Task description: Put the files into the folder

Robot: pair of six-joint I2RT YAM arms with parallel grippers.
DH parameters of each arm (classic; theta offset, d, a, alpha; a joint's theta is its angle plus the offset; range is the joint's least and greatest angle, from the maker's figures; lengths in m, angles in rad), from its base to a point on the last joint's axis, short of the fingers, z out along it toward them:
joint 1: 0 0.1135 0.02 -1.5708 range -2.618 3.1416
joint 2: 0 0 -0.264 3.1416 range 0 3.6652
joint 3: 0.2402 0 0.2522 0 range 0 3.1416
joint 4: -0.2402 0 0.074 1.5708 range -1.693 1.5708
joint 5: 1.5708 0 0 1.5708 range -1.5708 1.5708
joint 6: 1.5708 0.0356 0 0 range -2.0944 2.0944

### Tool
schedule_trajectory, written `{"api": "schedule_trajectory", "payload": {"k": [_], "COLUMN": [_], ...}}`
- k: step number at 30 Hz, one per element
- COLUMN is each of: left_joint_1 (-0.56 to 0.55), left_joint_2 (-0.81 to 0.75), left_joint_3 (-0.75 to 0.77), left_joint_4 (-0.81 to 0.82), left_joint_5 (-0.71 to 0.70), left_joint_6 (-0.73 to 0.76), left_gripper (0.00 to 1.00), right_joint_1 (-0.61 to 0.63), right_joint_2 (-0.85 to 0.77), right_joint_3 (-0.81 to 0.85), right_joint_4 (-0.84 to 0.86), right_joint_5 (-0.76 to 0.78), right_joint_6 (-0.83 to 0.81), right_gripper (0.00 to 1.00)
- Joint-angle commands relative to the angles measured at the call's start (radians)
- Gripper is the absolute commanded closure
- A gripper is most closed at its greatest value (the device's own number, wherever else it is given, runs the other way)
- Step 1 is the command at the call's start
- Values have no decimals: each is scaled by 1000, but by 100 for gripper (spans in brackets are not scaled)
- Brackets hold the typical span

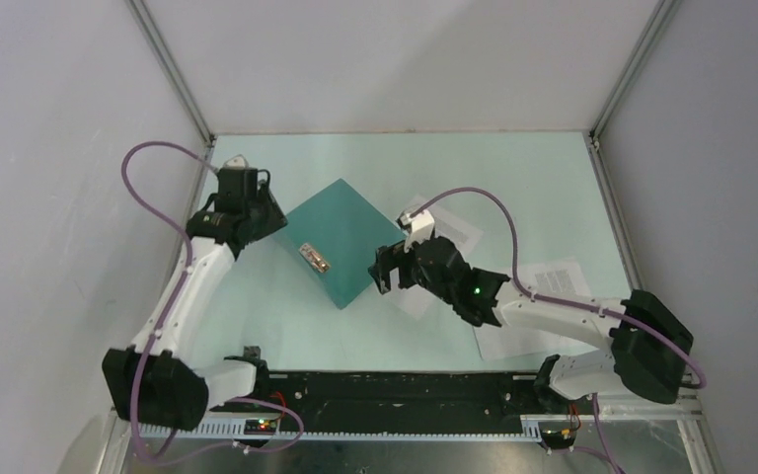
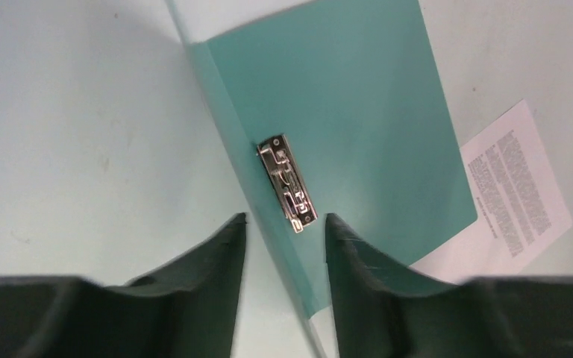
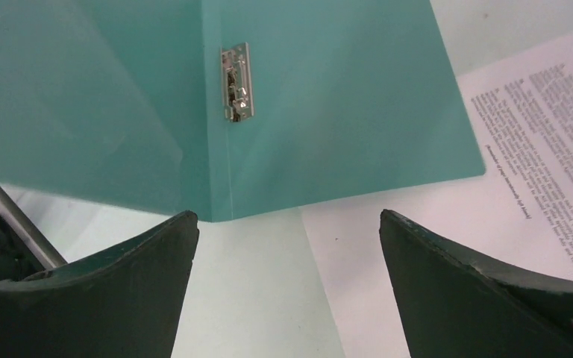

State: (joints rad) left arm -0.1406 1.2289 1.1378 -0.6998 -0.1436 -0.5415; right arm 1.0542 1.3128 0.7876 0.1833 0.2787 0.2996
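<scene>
The teal folder (image 1: 347, 235) lies open in the middle of the table, its metal clip (image 1: 313, 259) along the spine. One cover lies flat and the other stands up from the spine (image 2: 239, 171). My left gripper (image 1: 272, 221) is at the folder's left side. Its jaws (image 2: 285, 220) are partly apart, straddle the raised cover's edge and do not pinch it. My right gripper (image 1: 387, 269) stands wide open and empty (image 3: 287, 216) just off the folder's near corner. One file (image 1: 451, 230) lies partly under the folder (image 3: 328, 97), its text visible (image 3: 537, 149). A second file (image 1: 556, 284) lies under my right arm.
Grey walls with metal corner posts (image 1: 173, 69) close in the table on three sides. A black rail (image 1: 395, 395) runs along the near edge between the arm bases. Purple cables (image 1: 498, 212) loop above both arms.
</scene>
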Motion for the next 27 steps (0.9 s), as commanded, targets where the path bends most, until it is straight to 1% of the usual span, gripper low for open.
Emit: {"api": "schedule_trajectory", "payload": {"k": [1, 3, 4, 5, 8, 9, 10, 11, 12, 14, 15, 16, 17, 18, 19, 20, 21, 22, 23, 24, 25, 26, 27], "left_joint_1": [11, 20, 21, 25, 30, 31, 32, 35, 38, 45, 50, 51, 54, 55, 57, 62, 77, 82, 91, 99, 103, 110, 112], "left_joint_2": [-150, -212, -244, -259, -327, -348, -356, -368, -371, -373, -371, -370, -373, -378, -389, -393, -394, -390, -372, -346, -331, -295, -275], "left_joint_3": [-91, -136, -163, -172, -218, -233, -240, -255, -261, -273, -281, -289, -312, -324, -353, -366, -386, -393, -402, -403, -409, -400, -391], "left_joint_4": [-2, -35, -64, -84, -144, -155, -175, -182, -186, -185, -156, -129, -48, -1, 76, 116, 196, 231, 293, 323, 393, 432, 443], "left_joint_5": [-38, -71, -85, -127, -192, -230, -250, -282, -293, -318, -316, -292, -270, -211, -198, -145, -108, -43, -10, 65, 155, 191, 255], "left_joint_6": [-50, -103, -121, -168, -249, -288, -308, -336, -344, -349, -335, -317, -264, -234, -195, -169, -153, -130, -117, -89, -75, -56, -47], "left_gripper": [47, 44, 39, 37, 39, 43, 45, 49, 51, 61, 70, 73, 80, 82, 85, 87, 88, 89, 91, 92, 92, 92, 92], "right_joint_1": [-57, -74, -85, -91, -123, -133, -137, -142, -144, -146, -150, -153, -161, -166, -175, -180, -190, -196, -208, -216, -221, -229, -232], "right_joint_2": [99, 169, 194, 240, 353, 372, 403, 415, 438, 456, 459, 463, 464, 466, 467, 467, 466, 464, 462, 462, 462, 462, 463], "right_joint_3": [110, 173, 216, 233, 321, 334, 355, 365, 381, 390, 391, 392, 392, 391, 391, 391, 391, 391, 392, 391, 391, 391, 391], "right_joint_4": [-67, -96, -110, -113, -129, -128, -127, -129, -133, -136, -138, -142, -146, -154, -158, -166, -170, -176, -178, -178, -179, -179, -179], "right_joint_5": [-163, -183, -191, -212, -277, -295, -321, -330, -337, -340, -339, -339, -339, -339, -339, -338, -337, -337, -339, -340, -340, -340, -340], "right_joint_6": [131, 146, 151, 162, 192, 205, 211, 221, 224, 229, 233, 235, 238, 238, 239, 238, 236, 233, 232, 229, 228, 226, 226], "right_gripper": [4, 4, 4, 4, 5, 5, 5, 6, 6, 6, 6, 7, 7, 7, 8, 8, 8, 8, 8, 8, 8, 8, 8]}}
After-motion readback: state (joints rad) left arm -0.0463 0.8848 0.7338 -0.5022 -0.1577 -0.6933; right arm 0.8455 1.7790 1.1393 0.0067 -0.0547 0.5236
